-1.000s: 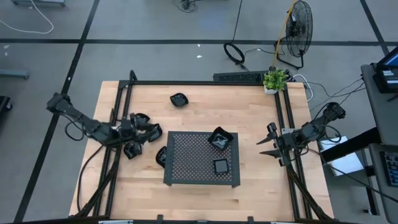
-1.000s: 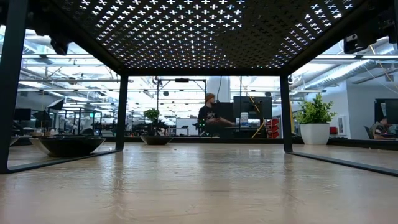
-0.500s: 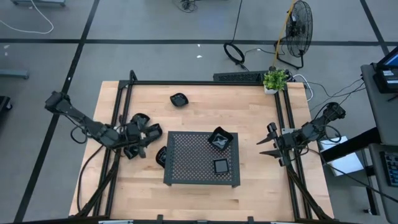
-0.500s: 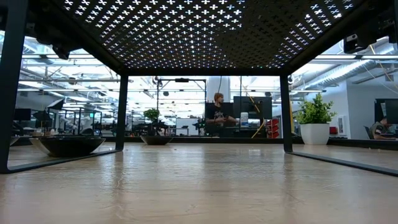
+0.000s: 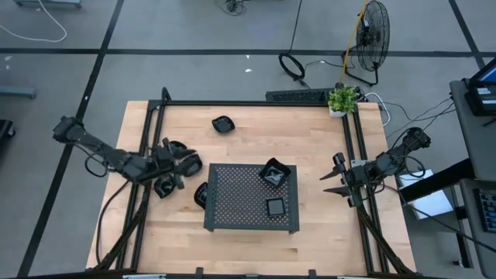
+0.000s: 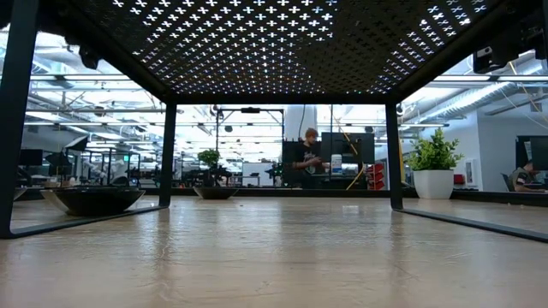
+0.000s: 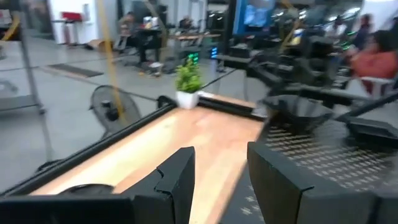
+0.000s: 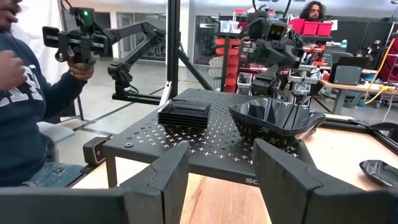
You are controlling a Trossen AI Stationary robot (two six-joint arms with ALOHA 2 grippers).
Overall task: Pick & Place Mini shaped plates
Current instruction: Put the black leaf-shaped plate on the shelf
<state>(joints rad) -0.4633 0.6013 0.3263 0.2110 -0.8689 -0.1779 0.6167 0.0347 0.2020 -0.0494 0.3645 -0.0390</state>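
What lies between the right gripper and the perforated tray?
Only bare wooden table, as the high view shows: the right gripper, open, waits apart from the tray, with no plate between them.

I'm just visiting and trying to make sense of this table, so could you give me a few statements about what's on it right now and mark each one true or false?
1. Two stacks of mini plates sit on the perforated tray: an angular stack and a square stack. True.
2. The left gripper hangs over the middle of the tray. False: it is off the tray's left side, among the loose plates.
3. The right gripper holds a plate. False: its fingers are open and empty, near the table's right edge.
4. A potted plant stands at the table's far right corner. True.
5. One plate lies alone near the far edge. True.
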